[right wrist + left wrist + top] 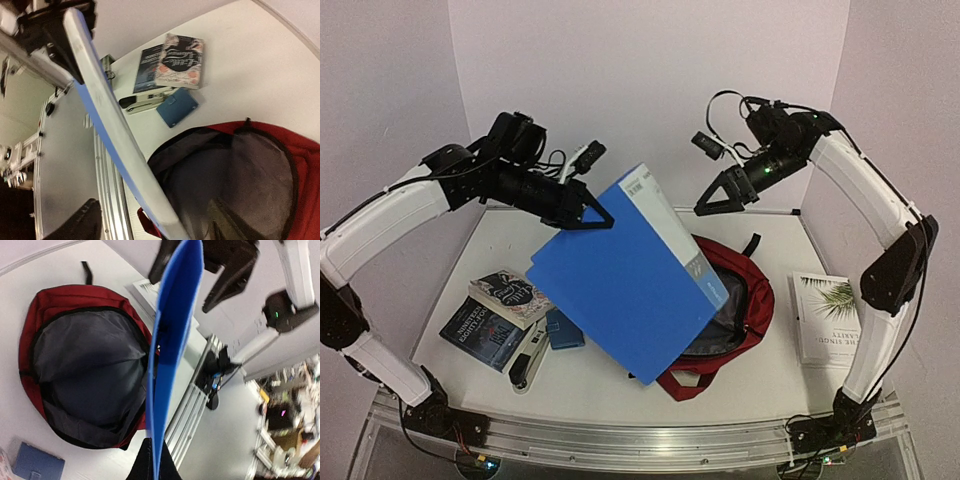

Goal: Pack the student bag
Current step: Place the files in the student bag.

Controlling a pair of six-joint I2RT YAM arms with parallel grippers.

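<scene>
The student bag (756,300) lies on the table with its mouth wide open, dark red outside and grey inside (85,355). A large blue binder (620,280) hangs tilted above it, its lower corner over the bag's opening. My left gripper (600,218) is shut on the binder's upper left edge; in the left wrist view the blue board (172,340) runs straight out from between the fingers (154,462). My right gripper (720,195) stands open above the bag, apart from the binder's upper right corner. In the right wrist view the binder (110,125) crosses in front of the bag (280,150).
Two books (510,295) (485,335) lie stacked at the left, with a small blue case (563,328) and a stapler (528,365) beside them. A white book with a palm leaf (825,318) lies right of the bag. The table's metal rail (620,440) runs along the near edge.
</scene>
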